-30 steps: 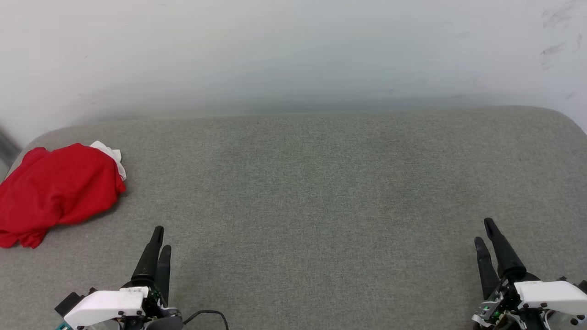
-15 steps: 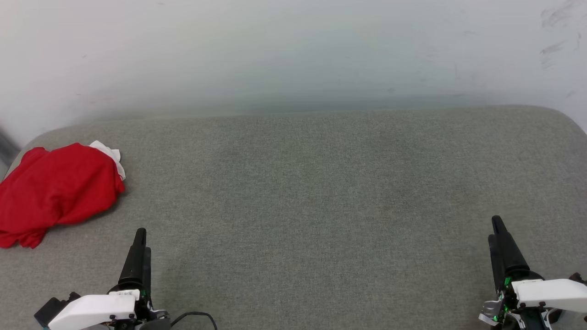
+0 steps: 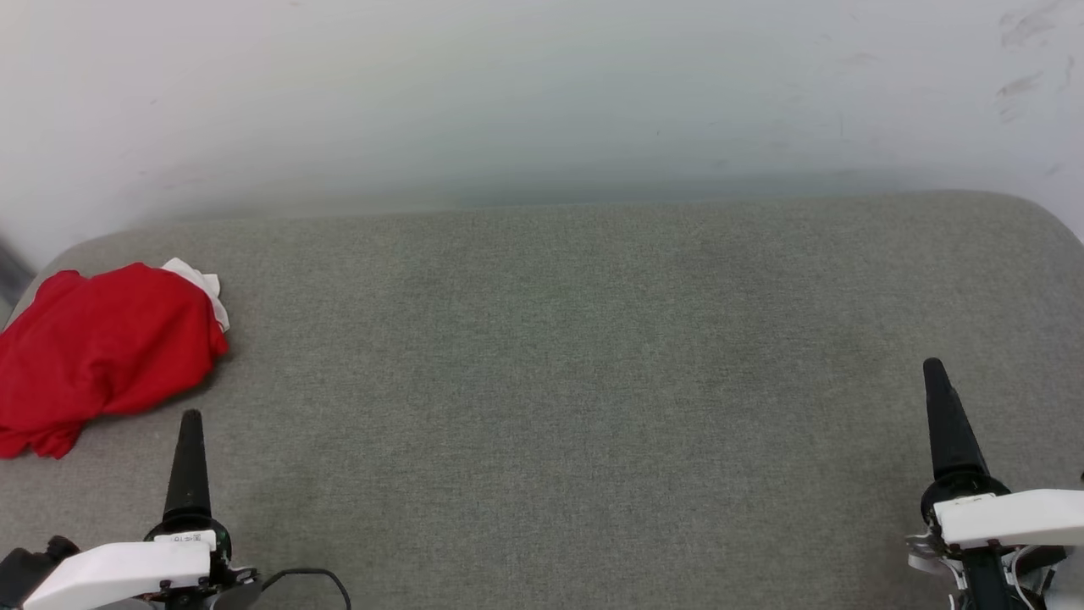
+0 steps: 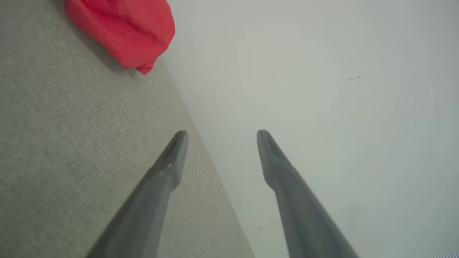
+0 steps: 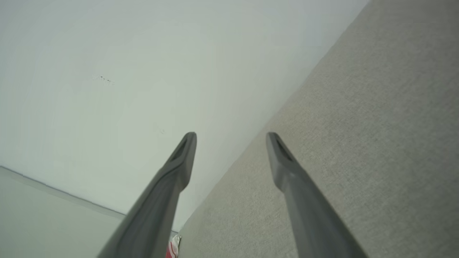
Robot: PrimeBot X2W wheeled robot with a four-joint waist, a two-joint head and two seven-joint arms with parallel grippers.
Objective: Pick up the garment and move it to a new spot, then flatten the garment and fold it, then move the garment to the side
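At the bottom left of the head view, the left gripper (image 3: 190,424) points up the frame. Its wrist view shows its 2 fingers spread wide with nothing between them. At the bottom right, the right gripper (image 3: 934,373) stands the same way, wide open and empty, as its own wrist view confirms. Both hover low over a grey padded surface (image 3: 550,381) that fills the lower and middle frame, and neither touches the cloth. Further up, at the middle left edge, lies the garment (image 3: 102,347). It is a crumpled red heap with a scrap of white at its upper right corner, and its lower left end trails toward the frame edge. It sits just above the left gripper's tips and well apart from the right gripper. Beyond it, a pale wall (image 3: 542,85) fills the top of the frame. The garment looks light, soft and limp, so it will likely sag, drape and unfold when lifted, and thin cloth may slip from a shallow pinch. The near right edge of the heap, or a raised fold on top, seems the best place to grip, biting deep enough to catch more than 1 layer. Count: 1 garment, 2 grippers with 4 fingers in all, 1 padded surface, 1 wall.
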